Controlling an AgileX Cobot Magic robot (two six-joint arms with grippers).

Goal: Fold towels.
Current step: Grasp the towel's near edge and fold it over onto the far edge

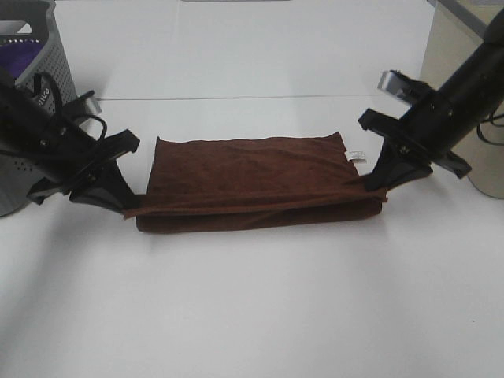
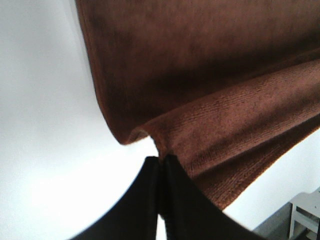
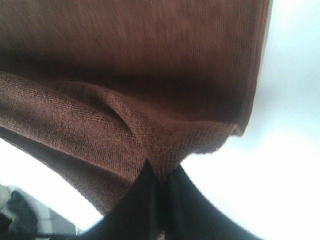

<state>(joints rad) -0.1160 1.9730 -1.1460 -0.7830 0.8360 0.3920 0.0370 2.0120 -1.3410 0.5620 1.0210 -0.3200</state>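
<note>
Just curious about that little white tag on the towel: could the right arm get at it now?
Probably not yet. The tag lies bare and close to the right tool, with nothing between them, but that tool is shut on a corner of the towel, so it must let go first.

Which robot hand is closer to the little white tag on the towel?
Right. The right gripper pinches the brown towel at the corner right beside the white tag; the left gripper holds the far opposite corner.
</note>
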